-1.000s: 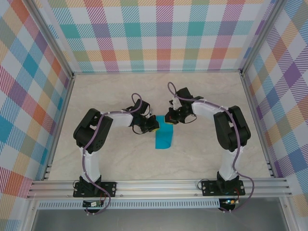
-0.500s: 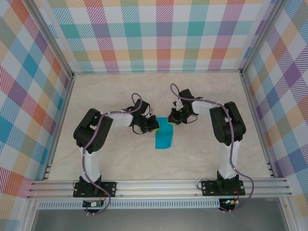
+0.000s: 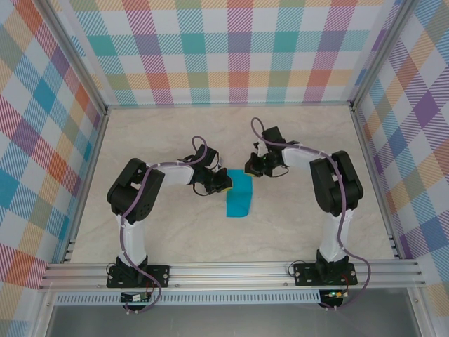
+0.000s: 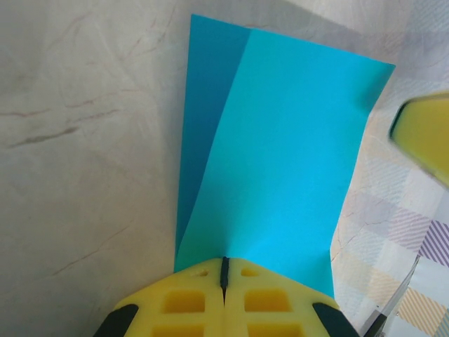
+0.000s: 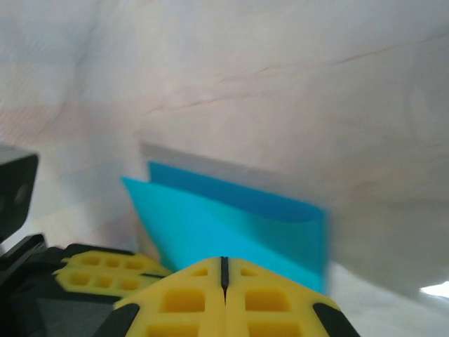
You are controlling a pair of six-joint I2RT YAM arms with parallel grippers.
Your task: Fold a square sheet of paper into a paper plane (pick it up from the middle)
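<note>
The square sheet of paper lies folded into a teal strip at the middle of the table. Its upper layer sits askew over a darker lower layer. My left gripper is shut, its tips resting on the near end of the sheet, whose broad face lies flat ahead of them. My right gripper is shut too, just off the sheet's far right corner. The sheet lies ahead of its tips. Nothing shows between either pair of jaws.
The marble-patterned tabletop is walled on three sides by plaid panels. An aluminium rail runs along the near edge by the arm bases. The right gripper's yellow finger shows beyond the sheet's right edge.
The right gripper has drawn back and to the right, off the sheet's top corner. The left gripper and the sheet have stayed put.
</note>
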